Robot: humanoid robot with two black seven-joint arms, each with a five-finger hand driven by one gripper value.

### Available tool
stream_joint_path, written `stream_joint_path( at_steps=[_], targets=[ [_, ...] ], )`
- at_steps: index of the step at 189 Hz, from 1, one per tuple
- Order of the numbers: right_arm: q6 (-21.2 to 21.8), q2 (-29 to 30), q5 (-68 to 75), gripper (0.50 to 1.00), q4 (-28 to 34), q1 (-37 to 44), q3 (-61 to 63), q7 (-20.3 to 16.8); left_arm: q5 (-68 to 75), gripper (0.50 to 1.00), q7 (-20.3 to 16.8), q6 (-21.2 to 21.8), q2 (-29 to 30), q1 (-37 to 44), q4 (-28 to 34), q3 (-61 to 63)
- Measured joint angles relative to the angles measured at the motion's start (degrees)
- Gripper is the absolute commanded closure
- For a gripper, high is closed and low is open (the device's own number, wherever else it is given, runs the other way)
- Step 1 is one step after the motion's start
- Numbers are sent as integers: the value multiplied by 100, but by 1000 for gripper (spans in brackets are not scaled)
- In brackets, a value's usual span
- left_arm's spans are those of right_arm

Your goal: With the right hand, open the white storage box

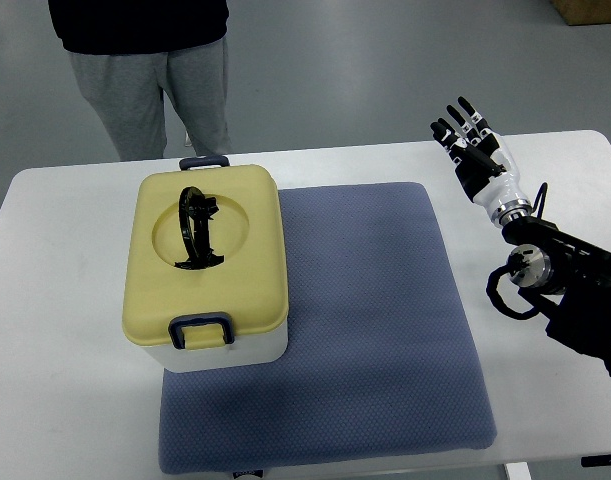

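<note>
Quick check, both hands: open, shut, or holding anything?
Left hand: not in view.
Right hand: open, fingers spread, holding nothing, over the white table's far right, apart from the white storage box with the yellow lid.

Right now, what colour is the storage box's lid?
Pale yellow lid, with a black handle; top view.

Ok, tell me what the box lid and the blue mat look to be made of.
Box lid: likely molded plastic, pale yellow, smooth with a soft sheen and rounded edges. Blue mat: seemingly fabric or foam, matte, with a fine dimpled weave.
</note>
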Motion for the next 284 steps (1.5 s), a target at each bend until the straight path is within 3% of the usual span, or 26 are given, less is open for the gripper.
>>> stream_joint_path(
  at_steps=[261, 284],
  targets=[
    [-45, -49, -33, 572, 23, 64, -16, 1, 1, 500, -5, 62, 0, -17, 14, 27],
    [-357, -59, -35, 572, 40, 167, -18, 1, 1, 500, -5, 62, 0, -17, 14, 27]
  ],
)
